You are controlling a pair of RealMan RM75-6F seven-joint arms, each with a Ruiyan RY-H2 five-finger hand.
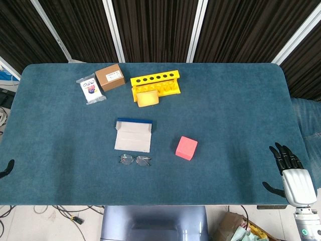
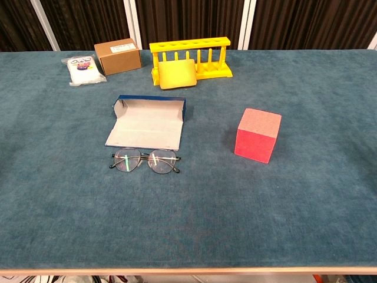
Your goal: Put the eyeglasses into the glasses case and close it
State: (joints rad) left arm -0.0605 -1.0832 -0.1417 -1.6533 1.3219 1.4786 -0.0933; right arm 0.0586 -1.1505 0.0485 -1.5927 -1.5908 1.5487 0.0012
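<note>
Head view: eyeglasses [image 1: 135, 160] flat on desk [image 1: 225, 115], just near of open glasses case [image 1: 133, 134]. Right hand [image 1: 290, 171] at near right edge, fingers [image 1: 285, 154] spread, empty. Left hand [image 1: 6, 168] barely visible; fingers indeterminate.
Chest view: eyeglasses [image 2: 145, 161] folded, near of case [image 2: 147, 122].

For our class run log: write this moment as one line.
eyeglasses: on table, before case | glasses case: open, empty | right hand: open, table edge | left hand: barely visible

This looks like a robotics lab or test bay. A blue felt-covered table [image 1: 225, 115] fills the frame's middle, dark ribbed curtain panels [image 1: 155, 30] with white posts line the top, and loose cables [image 1: 60, 216] trail over the floor at lower left.
</note>
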